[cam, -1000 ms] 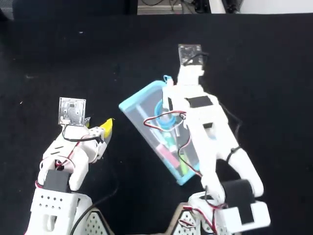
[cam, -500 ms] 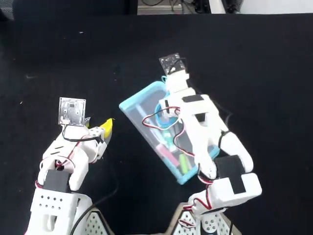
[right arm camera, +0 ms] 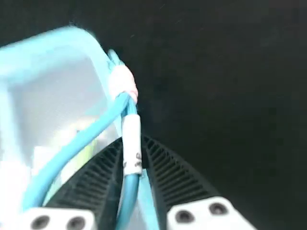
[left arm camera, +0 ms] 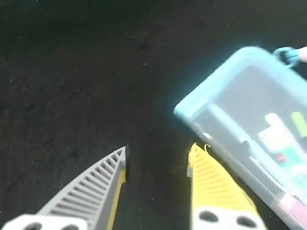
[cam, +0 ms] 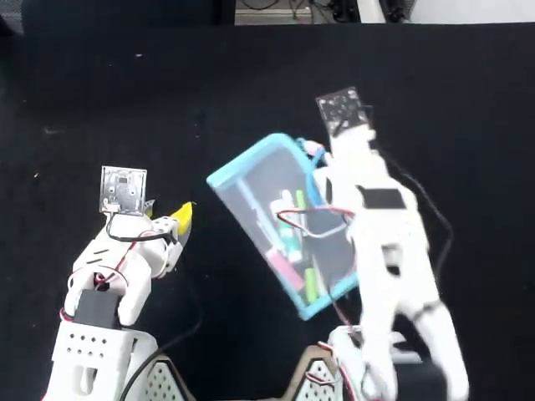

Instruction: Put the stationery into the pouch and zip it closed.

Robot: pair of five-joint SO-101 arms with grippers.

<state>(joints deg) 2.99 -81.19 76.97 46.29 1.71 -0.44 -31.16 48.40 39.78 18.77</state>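
The clear pouch (cam: 251,188) with light-blue edging lay slantwise on the black bench (cam: 125,83), pens (cam: 288,242) inside, its blue cord (right arm camera: 81,139) pinched in the right hand (right arm camera: 132,143).

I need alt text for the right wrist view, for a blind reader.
The right gripper has its jaws shut on the blue cord at a corner of the pouch. The pouch has a light blue rim and a clear side; the black table lies beyond.

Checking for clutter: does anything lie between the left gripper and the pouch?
Nothing. The left wrist view shows bare black table between the open left gripper and the pouch. The high view agrees.
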